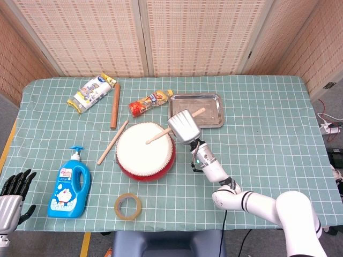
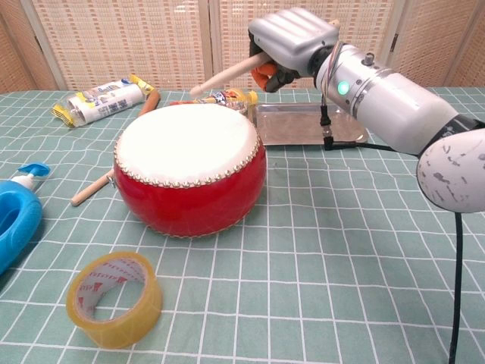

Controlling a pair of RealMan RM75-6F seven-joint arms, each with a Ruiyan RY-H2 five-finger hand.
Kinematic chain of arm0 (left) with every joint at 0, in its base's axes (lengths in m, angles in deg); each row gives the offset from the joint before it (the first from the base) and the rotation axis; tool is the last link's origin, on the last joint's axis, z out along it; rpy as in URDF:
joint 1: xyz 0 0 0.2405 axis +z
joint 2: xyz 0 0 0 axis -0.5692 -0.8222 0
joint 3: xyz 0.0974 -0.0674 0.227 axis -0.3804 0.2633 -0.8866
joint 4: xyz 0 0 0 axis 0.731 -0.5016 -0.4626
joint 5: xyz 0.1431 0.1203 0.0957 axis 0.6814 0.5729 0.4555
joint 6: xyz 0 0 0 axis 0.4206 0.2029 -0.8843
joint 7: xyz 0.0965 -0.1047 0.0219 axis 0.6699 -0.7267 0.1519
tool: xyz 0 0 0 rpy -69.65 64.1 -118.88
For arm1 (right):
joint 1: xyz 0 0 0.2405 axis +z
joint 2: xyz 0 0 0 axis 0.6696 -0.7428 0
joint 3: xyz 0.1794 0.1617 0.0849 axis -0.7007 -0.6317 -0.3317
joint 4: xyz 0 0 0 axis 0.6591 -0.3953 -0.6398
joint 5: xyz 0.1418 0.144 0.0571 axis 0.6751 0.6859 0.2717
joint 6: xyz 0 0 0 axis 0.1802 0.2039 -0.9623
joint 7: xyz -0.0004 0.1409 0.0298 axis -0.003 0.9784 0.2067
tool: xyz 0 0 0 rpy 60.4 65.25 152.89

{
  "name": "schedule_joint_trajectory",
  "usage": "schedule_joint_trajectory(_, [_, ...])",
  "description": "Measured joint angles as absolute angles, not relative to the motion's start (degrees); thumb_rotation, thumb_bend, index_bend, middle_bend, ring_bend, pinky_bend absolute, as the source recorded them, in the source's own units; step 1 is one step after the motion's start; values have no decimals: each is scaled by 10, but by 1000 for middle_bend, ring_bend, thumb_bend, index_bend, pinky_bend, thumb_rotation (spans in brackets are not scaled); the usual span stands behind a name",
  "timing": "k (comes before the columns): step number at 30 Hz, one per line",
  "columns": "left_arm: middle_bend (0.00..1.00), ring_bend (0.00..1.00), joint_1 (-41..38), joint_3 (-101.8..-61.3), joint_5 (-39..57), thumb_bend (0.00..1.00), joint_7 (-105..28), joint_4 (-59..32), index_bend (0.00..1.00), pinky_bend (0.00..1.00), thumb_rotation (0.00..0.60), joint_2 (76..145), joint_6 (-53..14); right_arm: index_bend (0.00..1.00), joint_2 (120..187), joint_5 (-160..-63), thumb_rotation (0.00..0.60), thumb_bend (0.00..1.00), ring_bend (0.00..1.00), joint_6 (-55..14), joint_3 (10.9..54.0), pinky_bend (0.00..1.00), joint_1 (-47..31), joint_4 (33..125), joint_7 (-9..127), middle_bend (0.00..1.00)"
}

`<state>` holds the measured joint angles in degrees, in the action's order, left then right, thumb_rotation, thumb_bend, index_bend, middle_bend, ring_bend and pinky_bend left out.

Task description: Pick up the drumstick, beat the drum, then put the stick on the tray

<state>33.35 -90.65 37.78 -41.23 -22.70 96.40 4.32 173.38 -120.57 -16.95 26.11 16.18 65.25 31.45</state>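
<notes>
A red drum (image 1: 144, 151) (image 2: 189, 171) with a white skin stands mid-table. My right hand (image 1: 183, 127) (image 2: 288, 38) grips a wooden drumstick (image 1: 159, 136) (image 2: 227, 74) over the drum's right side. The stick's tip hangs in the air above the skin, not touching it. The steel tray (image 1: 211, 121) (image 2: 342, 135) lies just behind the drum to the right. My left hand (image 1: 12, 198) rests at the table's near left corner with its fingers apart, holding nothing.
A second drumstick (image 1: 111, 142) and a wooden dowel (image 1: 114, 105) lie left of the drum. A blue soap bottle (image 1: 71, 185), a tape roll (image 1: 128, 206) (image 2: 114, 298), a white snack pack (image 1: 91, 92) and an orange snack tube (image 1: 149, 101) also lie around.
</notes>
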Motion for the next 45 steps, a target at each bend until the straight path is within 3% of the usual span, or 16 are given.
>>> schedule_joint_trajectory(8, [0,0,334,-907,375,232,-412,-226,0,0,600,965,42,1000,1739,-1165,600,731,1000,-128,270,1000,160,646,208,1000])
schedule_joint_trajectory(18, [0,0,332,-905,378,232,-414,-225,0,0,600,965,43,1000,1738,-1199,600,731,1000,-180,245,1000,160,657,334,1000])
schedule_joint_trajectory(29, [0,0,332,-906,373,232,-415,-220,0,0,600,968,38,1000,1742,-1146,600,751,1000,-121,261,1000,161,650,181,1000])
schedule_joint_trajectory(39, [0,0,331,-906,375,232,-414,-222,0,0,600,967,40,1000,1744,-1206,600,750,1000,-180,247,1000,158,650,346,1000])
schedule_joint_trajectory(45, [0,0,330,-906,375,232,-409,-226,0,0,600,966,38,1000,1746,-1203,600,752,1000,-137,267,1000,158,631,321,1000])
